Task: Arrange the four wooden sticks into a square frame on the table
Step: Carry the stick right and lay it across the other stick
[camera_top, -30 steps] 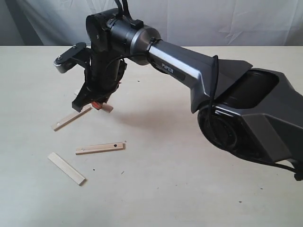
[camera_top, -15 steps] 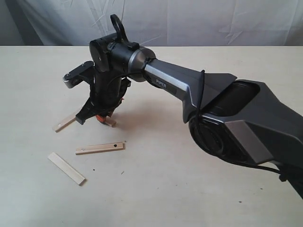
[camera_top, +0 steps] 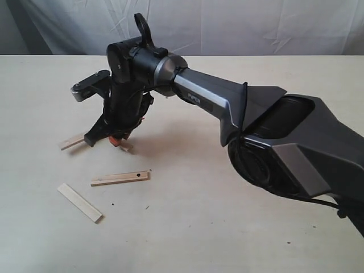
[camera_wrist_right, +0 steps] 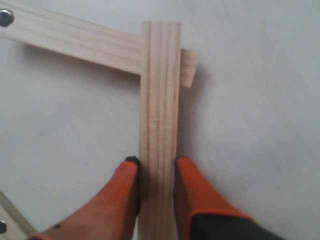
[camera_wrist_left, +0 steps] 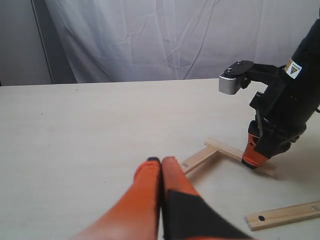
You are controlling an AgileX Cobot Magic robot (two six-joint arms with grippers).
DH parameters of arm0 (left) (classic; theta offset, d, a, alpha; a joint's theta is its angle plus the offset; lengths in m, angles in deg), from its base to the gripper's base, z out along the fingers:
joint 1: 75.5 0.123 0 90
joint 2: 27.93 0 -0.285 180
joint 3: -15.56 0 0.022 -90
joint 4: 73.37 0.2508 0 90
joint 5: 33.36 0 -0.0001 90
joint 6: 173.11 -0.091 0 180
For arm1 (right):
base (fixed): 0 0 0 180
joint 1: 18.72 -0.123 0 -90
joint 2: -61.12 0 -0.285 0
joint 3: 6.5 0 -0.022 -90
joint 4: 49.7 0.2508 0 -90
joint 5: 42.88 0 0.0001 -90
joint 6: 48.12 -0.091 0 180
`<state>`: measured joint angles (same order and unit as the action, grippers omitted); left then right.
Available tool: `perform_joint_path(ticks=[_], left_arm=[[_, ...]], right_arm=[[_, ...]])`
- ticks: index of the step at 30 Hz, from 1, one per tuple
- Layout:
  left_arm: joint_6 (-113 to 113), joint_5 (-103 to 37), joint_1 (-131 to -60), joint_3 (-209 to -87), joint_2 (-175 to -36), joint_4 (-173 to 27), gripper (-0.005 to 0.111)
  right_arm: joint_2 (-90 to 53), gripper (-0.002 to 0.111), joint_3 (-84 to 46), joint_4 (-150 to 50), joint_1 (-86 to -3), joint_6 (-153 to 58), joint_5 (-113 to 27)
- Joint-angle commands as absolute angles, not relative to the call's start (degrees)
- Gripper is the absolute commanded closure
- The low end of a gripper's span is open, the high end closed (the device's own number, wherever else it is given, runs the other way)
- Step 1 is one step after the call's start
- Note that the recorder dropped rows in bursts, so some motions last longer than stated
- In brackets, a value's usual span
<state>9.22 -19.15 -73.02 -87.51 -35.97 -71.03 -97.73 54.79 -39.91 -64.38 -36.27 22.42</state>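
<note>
My right gripper [camera_top: 116, 139] reaches across to the left of the table [camera_top: 187, 227] and is shut on one wooden stick [camera_wrist_right: 160, 100], a finger [camera_wrist_right: 192, 190] on each long edge. That stick's far end crosses over the end of a second stick [camera_wrist_right: 70, 37], forming an L corner, also seen in the left wrist view [camera_wrist_left: 200, 159]. A third stick with holes [camera_top: 120, 178] and a fourth plain stick [camera_top: 79, 202] lie apart, nearer the front. My left gripper [camera_wrist_left: 161, 161] is shut and empty, hovering short of the L. No square frame exists.
The right arm's dark body [camera_top: 284, 142] spans the right half of the table. A white cloth backdrop [camera_top: 227, 25] hangs behind the far edge. Bare tabletop [camera_top: 205, 239] lies in front of and to the right of the sticks.
My right gripper with its stick has dropped toward the table and shifted a little left. The stick under it now lies slightly further left. The two front sticks have not moved.
</note>
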Motion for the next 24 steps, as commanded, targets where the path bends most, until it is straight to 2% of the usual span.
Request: perform_joint_path(ticks=[1, 6, 11, 14, 16, 24], left_arm=[[9.32, -19.86, -73.35, -87.23, -35.71, -70.98, 0.107], [9.32, -19.86, -73.35, -87.23, -35.71, -70.98, 0.107], [9.32, -19.86, -73.35, -87.23, -35.71, -70.98, 0.107], [9.32, -19.86, -73.35, -87.23, -35.71, -70.98, 0.107], [9.32, -19.86, -73.35, -87.23, -35.71, -70.98, 0.107], [9.32, -19.86, -73.35, -87.23, -35.71, -70.98, 0.107]], right_arm=[[-95.67, 0.108, 54.89, -46.18, -63.34, -36.37, 24.74], [-90.92, 0.108, 52.70, -43.40, -54.48, -40.04, 27.09], [-82.93, 0.108, 34.85, -42.88, -48.17, -40.42, 27.09], [-75.94, 0.108, 16.51, -42.51, -46.18, -52.47, 11.83], [-73.51, 0.108, 10.43, -42.21, -46.09, -58.37, 5.76], [-73.65, 0.108, 8.34, -42.78, -46.20, -63.27, 4.50]])
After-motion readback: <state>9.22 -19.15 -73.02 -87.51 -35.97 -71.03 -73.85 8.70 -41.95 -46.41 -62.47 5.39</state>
